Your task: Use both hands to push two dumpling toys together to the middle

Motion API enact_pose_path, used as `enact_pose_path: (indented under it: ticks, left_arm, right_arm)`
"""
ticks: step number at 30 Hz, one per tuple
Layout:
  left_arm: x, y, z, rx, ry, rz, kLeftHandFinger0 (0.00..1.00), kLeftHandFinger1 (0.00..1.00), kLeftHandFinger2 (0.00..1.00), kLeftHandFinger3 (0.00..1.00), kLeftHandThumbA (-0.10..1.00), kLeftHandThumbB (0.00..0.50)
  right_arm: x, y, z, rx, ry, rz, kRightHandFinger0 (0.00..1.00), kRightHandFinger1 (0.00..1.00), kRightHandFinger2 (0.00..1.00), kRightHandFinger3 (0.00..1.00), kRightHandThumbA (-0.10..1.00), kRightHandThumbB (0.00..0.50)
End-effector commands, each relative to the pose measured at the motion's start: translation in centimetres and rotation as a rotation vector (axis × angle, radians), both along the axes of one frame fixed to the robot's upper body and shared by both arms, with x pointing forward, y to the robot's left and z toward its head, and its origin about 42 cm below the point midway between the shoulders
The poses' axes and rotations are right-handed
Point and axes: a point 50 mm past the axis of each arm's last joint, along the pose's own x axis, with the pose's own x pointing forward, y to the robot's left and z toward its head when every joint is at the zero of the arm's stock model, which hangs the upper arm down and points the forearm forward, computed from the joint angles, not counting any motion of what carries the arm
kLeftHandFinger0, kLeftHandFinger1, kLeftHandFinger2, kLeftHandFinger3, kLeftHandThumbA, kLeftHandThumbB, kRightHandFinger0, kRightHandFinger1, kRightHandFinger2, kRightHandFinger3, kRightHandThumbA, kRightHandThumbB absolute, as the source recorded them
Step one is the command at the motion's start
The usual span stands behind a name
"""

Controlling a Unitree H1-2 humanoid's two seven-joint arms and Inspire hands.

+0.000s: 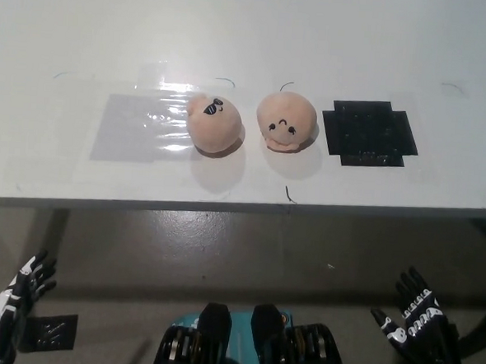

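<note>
White table point(252, 34), seen from steeply above, near edge running across the middle of the view; grey floor point(222, 247) below it.

Item 1: left dumpling toy point(214, 124), peach, round, with a dark face mark like sunglasses. Stands on the table at the right end of a clear glossy film patch point(139, 128) that is stuck flat to the surface.

Item 2: right dumpling toy point(286, 121), peach, round, with two dot eyes and a curved mouth. Stands just beside item 1, a narrow gap between them, not touching. Both sit near the middle of the table.

Item 3: black patch point(370, 133), stepped corners, flat on the table just to the right of item 2, apart from it.

Item 4: thin dark curved marks on the tabletop around the toys and toward the table's corners.

Item 5: left hand point(20, 294), white, low at the picture's lower left, below the table edge, fingers spread, holding nothing.

Item 6: right hand point(416, 325), black, low at the lower right, below the table edge, fingers spread, holding nothing.

Containers: none visible; nothing lies inside anything.
</note>
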Motion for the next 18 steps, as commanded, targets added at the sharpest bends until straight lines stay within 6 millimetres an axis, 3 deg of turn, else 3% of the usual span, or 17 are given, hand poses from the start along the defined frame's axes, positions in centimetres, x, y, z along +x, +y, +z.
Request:
enact_pose_path:
  ticks: [1, 4, 6, 12, 18]
  left_arm:
    - [0.4, 0.3, 1.1, 0.014, -0.066, -0.002, 1.0, 1.0, 1.0, 1.0, 1.0, 0.168]
    - [-0.2, 0.2, 1.0, 0.026, -0.066, 0.004, 1.0, 1.0, 1.0, 1.0, 1.0, 0.125]
    - [-0.6, 0.0, 1.0, 0.045, -0.068, 0.018, 1.0, 1.0, 1.0, 1.0, 1.0, 0.068]
    - [-1.3, -0.4, 0.5, 0.029, -0.063, 0.042, 1.0, 1.0, 1.0, 1.0, 1.0, 0.002]
    - [-2.2, -0.4, -0.2, -0.003, -0.048, 0.063, 1.0, 1.0, 1.0, 1.0, 1.0, 0.021]
  right_arm:
    - [1.0, 0.2, 1.4, 0.005, -0.091, 0.007, 1.0, 1.0, 1.0, 1.0, 0.9, 0.187]
    - [1.1, 0.3, 1.4, -0.002, -0.102, 0.009, 1.0, 1.0, 1.0, 1.0, 0.89, 0.176]
    - [1.3, 0.3, 1.5, -0.008, -0.098, 0.009, 1.0, 1.0, 1.0, 1.0, 0.88, 0.2]
    - [1.9, 0.2, 1.8, -0.039, -0.11, 0.025, 1.0, 1.0, 1.0, 1.0, 0.89, 0.181]
    - [2.2, 0.3, 2.0, -0.042, -0.101, 0.041, 1.0, 1.0, 1.0, 1.0, 0.86, 0.186]
